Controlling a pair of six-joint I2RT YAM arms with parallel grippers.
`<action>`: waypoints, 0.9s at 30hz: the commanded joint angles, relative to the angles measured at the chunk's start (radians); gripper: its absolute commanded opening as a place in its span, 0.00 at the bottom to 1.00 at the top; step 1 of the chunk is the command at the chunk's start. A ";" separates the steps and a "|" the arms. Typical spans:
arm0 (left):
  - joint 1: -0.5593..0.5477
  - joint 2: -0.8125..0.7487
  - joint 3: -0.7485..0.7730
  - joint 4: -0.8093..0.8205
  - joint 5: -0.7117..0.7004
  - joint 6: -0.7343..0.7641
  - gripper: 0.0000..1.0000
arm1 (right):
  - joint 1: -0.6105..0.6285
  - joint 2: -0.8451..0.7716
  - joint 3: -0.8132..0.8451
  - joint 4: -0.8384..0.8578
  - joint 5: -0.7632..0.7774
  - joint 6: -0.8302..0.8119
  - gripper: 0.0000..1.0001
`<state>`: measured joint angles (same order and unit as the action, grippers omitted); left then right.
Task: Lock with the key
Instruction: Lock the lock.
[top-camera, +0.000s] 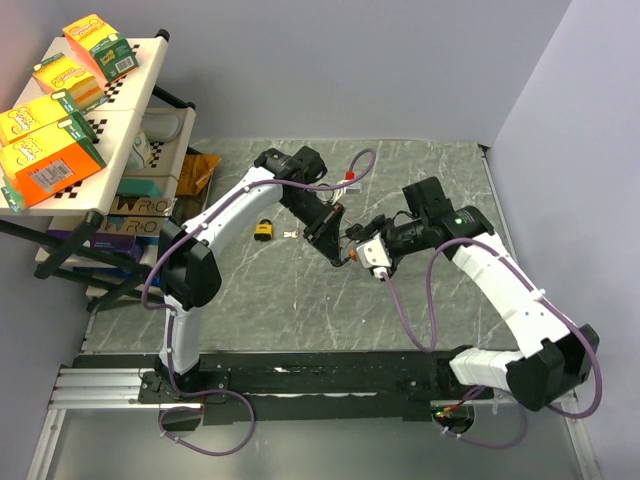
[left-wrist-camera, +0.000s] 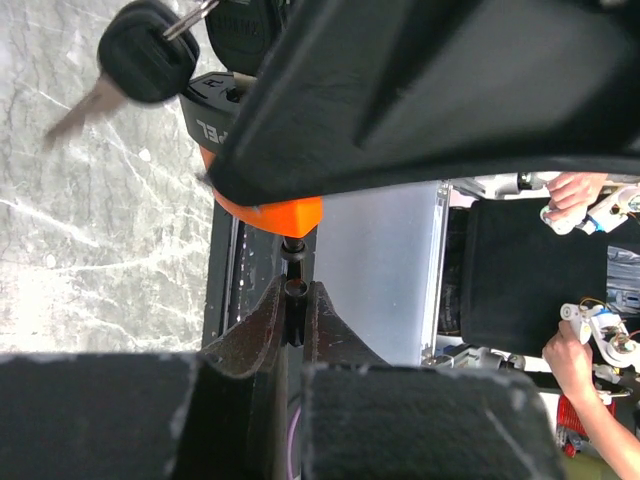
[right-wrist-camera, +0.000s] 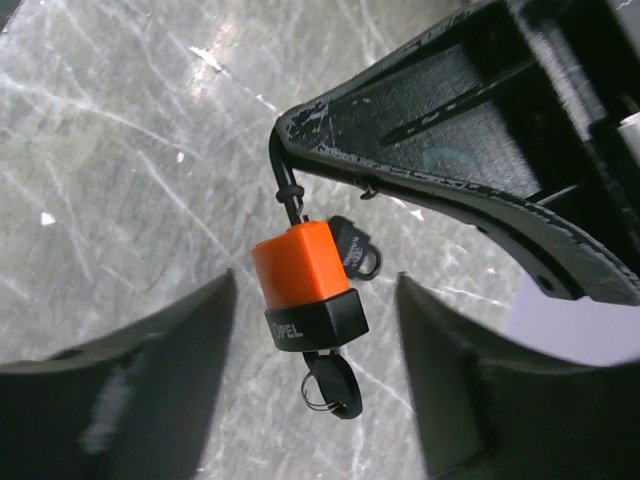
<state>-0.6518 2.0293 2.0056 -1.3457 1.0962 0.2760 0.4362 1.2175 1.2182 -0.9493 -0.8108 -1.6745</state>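
Grey marble tabletop (top-camera: 420, 180); above its middle hangs the padlock (right-wrist-camera: 300, 280), orange over black: likely rigid, light, prone to swing. My left hand (left-wrist-camera: 295, 300) is clenched on its thin shackle (right-wrist-camera: 292, 205). My right hand (right-wrist-camera: 315, 290) is released, jaws flanking it. Take hold: key (right-wrist-camera: 330, 385) head underneath.

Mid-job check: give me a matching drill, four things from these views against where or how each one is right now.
Things:
1. orange padlock
2. left gripper
3. right gripper
4. yellow object

States:
A. open, straddling the padlock
B. lying on the table
C. hanging in the air
D. shut, holding the padlock up

Pairs: 1-C, 2-D, 3-A, 4-B
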 joint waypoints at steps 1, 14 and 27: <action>-0.006 -0.030 0.047 -0.029 0.022 0.032 0.01 | 0.012 0.037 0.078 -0.103 0.025 -0.080 0.61; -0.006 -0.030 0.047 -0.029 0.028 0.029 0.01 | 0.055 0.111 0.138 -0.201 0.078 -0.160 0.49; 0.052 -0.061 0.025 0.011 0.002 0.054 0.58 | 0.065 0.194 0.259 -0.305 0.095 -0.033 0.00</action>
<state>-0.6498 2.0281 2.0068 -1.3548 1.0569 0.3065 0.4980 1.3861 1.3960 -1.1988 -0.6907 -1.7893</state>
